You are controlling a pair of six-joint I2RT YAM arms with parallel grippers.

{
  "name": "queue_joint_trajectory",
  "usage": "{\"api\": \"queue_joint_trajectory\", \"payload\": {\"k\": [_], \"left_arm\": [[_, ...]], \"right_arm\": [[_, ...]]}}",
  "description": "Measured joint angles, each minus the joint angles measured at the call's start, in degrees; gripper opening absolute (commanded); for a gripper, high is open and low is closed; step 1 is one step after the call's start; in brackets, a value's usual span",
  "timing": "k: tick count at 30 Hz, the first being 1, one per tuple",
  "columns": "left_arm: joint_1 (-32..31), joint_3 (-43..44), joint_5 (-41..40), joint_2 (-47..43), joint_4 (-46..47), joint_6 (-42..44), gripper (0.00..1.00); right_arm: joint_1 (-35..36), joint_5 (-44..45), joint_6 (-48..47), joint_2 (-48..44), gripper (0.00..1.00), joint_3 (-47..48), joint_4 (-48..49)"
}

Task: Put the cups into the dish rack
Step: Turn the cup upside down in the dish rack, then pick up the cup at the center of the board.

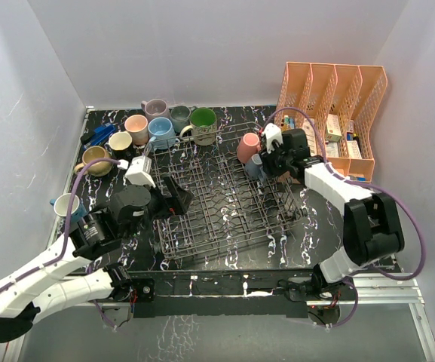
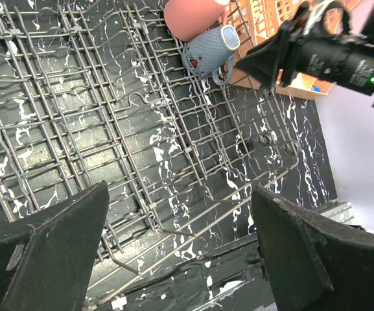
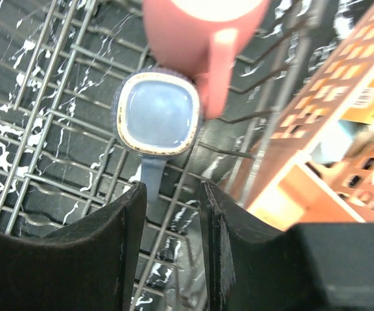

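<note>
The right fingers (image 3: 118,246) stand slightly parted, clamping nothing; the handle of a blue-grey mug (image 3: 157,120) points at the gap between them without touching either finger. That mug sits upside down, its base toward the wrist camera, in the far right corner of the dish rack (image 1: 225,204), pressed against a pink mug (image 3: 193,32) just beyond it. The right arm rises from its base at the near right, bends sharply at the elbow and reaches left and away to that corner, beside the orange mesh organizer (image 1: 330,98). The left fingers (image 2: 44,259) are spread wide and empty above the rack's near left wires; that arm lies low from the near left corner, its wrist turned across the rack. Other mugs (image 1: 160,130) cluster on the black marbled table (image 1: 315,226) at the far left, and a white one (image 1: 68,205) stands alone by the left edge.
</note>
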Motion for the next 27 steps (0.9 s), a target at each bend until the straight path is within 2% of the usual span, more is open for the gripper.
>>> {"api": "queue_joint_trajectory", "payload": {"k": [4,12,18,27], "left_arm": [[0.0,1.1,0.3,1.6,-0.5,0.8,0.89],[0.0,3.3,0.7,2.8,-1.7,2.1,0.89],[0.0,5.5,0.5,3.7,-4.1,3.9,0.9],[0.0,16.0,-1.9,11.4,-10.4,9.7,0.92]], "right_arm": [[-1.5,0.6,-0.2,-3.6,0.38,-0.3,1.0],[-2.7,-1.3,-1.1,-3.9,0.39,-0.4,0.3],[-7.3,-15.1,-2.3,-9.0,0.39,-2.8,-1.7],[-12.6,-38.4,-3.5,-22.2,0.41,-8.7,-2.7]]}}
